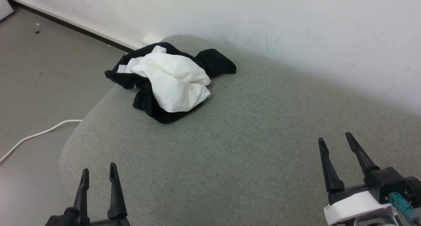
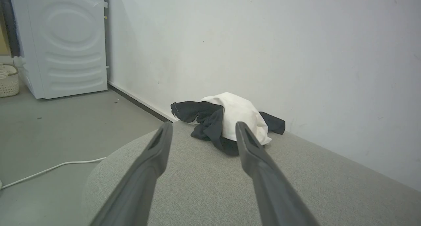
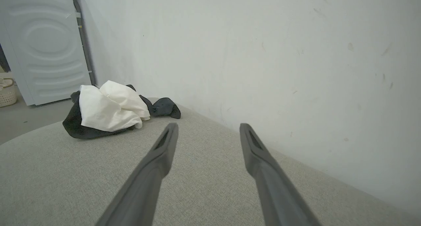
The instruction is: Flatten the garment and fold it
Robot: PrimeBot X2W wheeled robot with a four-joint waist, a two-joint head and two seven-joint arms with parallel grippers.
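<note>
Looking down from my head, I see the garment crumpled at the far left end of the cushion, white over black. My left gripper and right gripper hang above the near side of the cushion, fingers apart, empty. From the left wrist, the garment lies on the cushion straight ahead. From the right wrist, it lies on the cushion ahead and to the left.

Head camera looks down; wrist cameras look low toward the wall (all share the garment).
</note>
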